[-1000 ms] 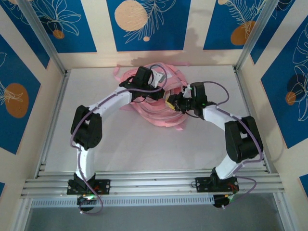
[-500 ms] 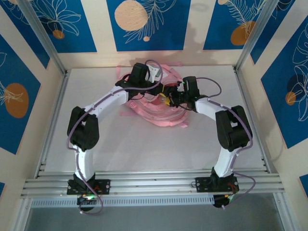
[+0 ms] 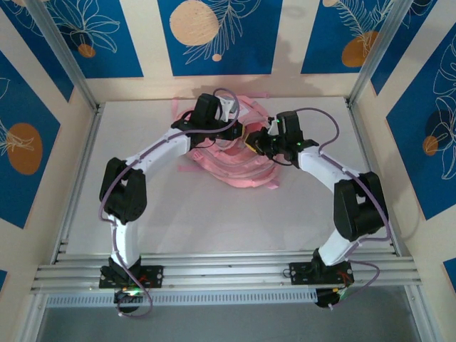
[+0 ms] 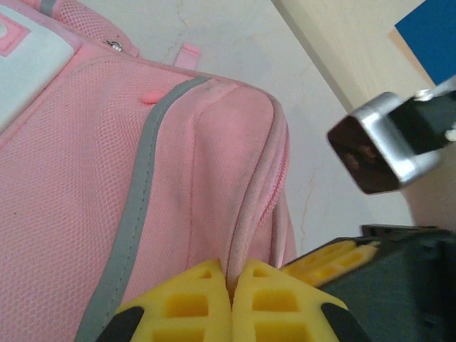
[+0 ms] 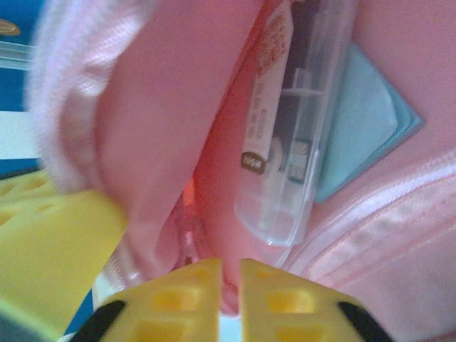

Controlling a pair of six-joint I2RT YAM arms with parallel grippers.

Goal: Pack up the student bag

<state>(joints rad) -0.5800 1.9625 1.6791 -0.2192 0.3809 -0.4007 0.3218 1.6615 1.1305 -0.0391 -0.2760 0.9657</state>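
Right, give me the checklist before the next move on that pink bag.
1. Left gripper pinching the student bag at its zipper edge: ok.
2. Right gripper closed on pink fabric at the opening: no.
3. Opening pulled apart, inside visible from the right wrist: ok.
4. Clear case sitting inside the bag: ok.
5. Blue item beside the case, fully in: cannot tell.

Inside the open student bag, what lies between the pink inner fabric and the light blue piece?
A clear plastic case with a printed label, seen in the right wrist view; it overlaps the light blue piece inside the student bag.
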